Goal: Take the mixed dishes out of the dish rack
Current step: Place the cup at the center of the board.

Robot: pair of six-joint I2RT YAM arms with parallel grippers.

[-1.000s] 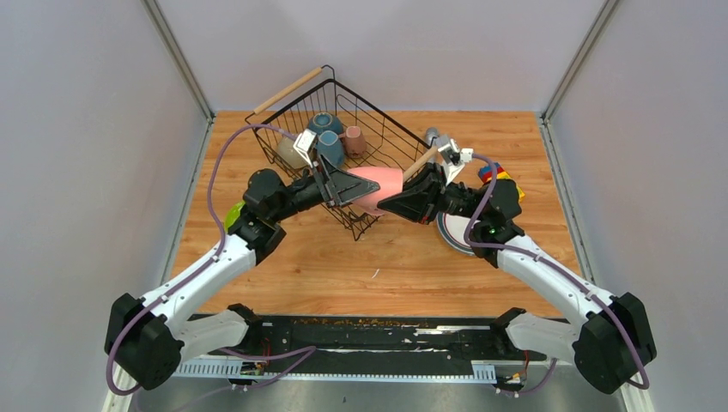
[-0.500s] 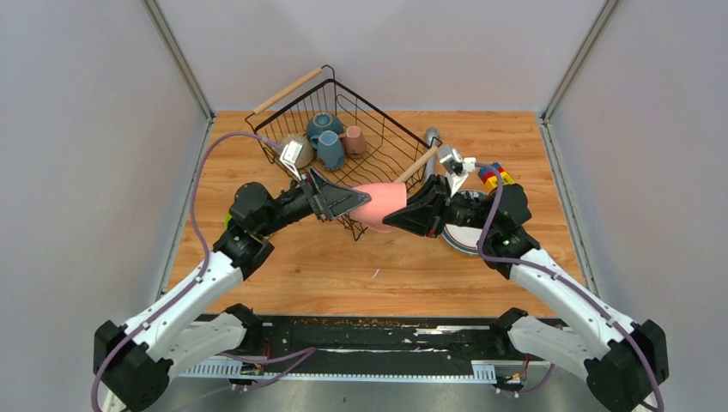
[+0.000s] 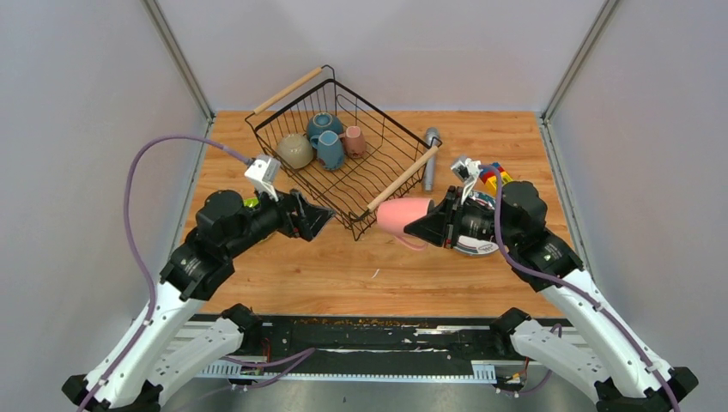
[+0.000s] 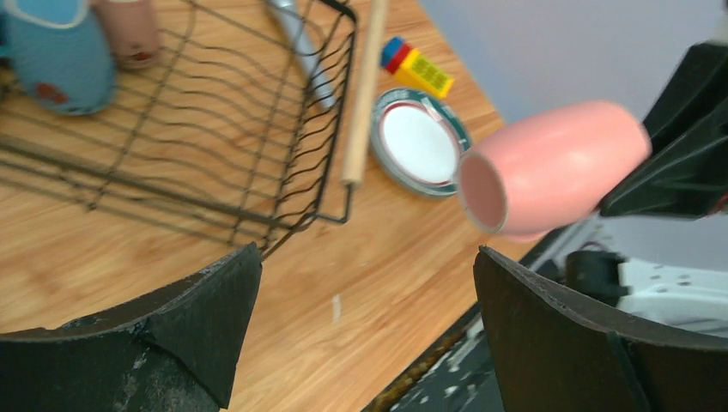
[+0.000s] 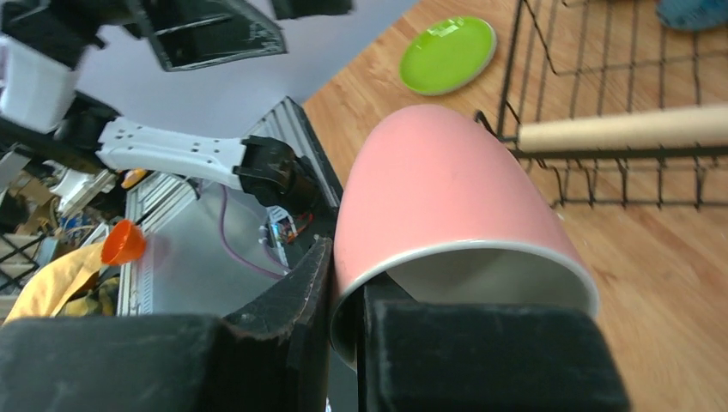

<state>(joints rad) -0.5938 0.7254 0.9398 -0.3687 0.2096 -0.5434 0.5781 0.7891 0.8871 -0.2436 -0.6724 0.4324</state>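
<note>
The pink mug [image 3: 402, 217] hangs on its side above the counter [image 3: 343, 266], just right of centre in the overhead view and just off the near corner of the dish rack [image 3: 378, 163]. The right jaws are clenched on its rim. In the right wrist view one finger [image 5: 292, 300] presses the outer wall and the other sits inside the mouth, so the mug's base points away from that arm.

The left jaws stand released and grasp nothing, at centre left of the overhead view, well apart from the mug.

The rack, at upper centre, holds a beige bowl [image 3: 295, 150], two blue-grey dishes [image 3: 330, 148] and a small pink mug [image 3: 354, 140], clustered in its upper left part.

On the counter outside the rack lie a lime-green plate [image 5: 448, 53] and a white plate [image 4: 421, 144] with a patterned rim.
</note>
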